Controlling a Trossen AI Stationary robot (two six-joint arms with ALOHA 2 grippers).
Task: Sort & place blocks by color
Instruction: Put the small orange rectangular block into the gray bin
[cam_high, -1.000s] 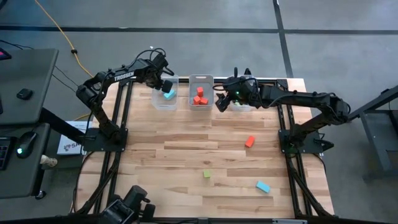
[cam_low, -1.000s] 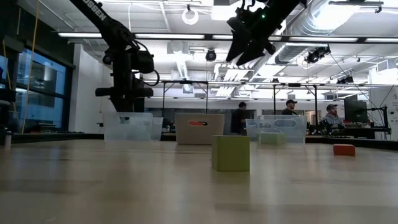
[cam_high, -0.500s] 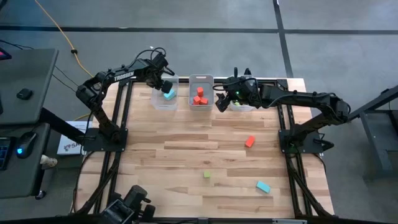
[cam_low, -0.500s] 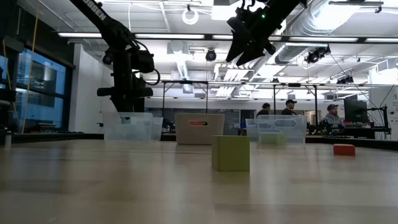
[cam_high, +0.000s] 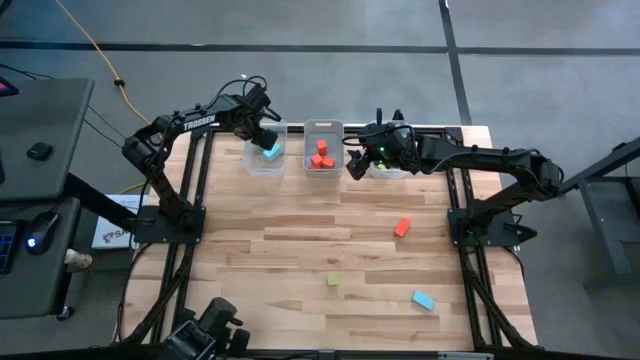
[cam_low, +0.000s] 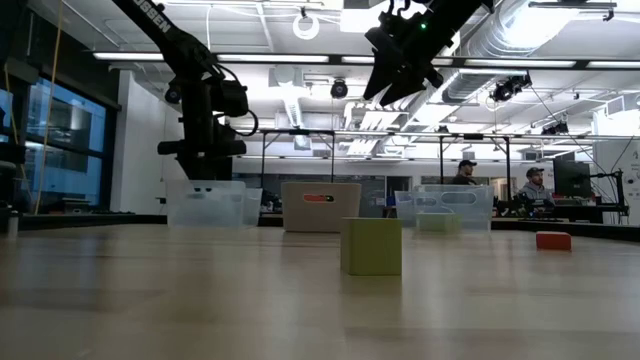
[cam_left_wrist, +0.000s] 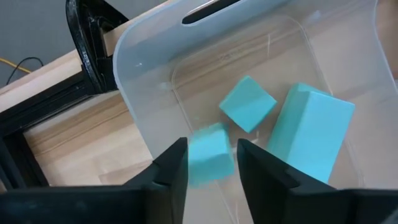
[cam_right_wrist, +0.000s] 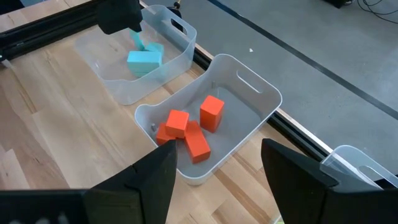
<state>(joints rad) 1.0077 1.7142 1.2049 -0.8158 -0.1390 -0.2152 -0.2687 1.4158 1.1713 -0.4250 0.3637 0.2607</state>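
The left claw (cam_left_wrist: 211, 163) hangs over the leftmost clear bin (cam_high: 252, 163), its fingers parted just wider than the small light blue cube (cam_left_wrist: 208, 152) that sits between them. That cube looks blurred, so I judge it is being dropped; whether the pads touch it I cannot tell. Just beyond the claw, on the bin floor, lie another blue cube (cam_left_wrist: 247, 104) and a larger blue bar (cam_left_wrist: 310, 130).

The right claw (cam_right_wrist: 214, 163) hovers spread wide and empty, just to the right of the middle bin (cam_right_wrist: 263, 91), which holds four red-orange blocks (cam_right_wrist: 194, 130). To its right stands the third bin (cam_high: 391, 170), with green inside.

So the step in hand is the blue drop-off. Well away from both claws, loose on the tabletop (cam_high: 300, 260), wait a red-orange block (cam_high: 402, 227), a lime green cube (cam_high: 333, 280) and a light blue bar (cam_high: 423, 299). Next, a claw should rise clear of the bin walls and travel out to one of these, likely the right claw to the red-orange block, the nearest.
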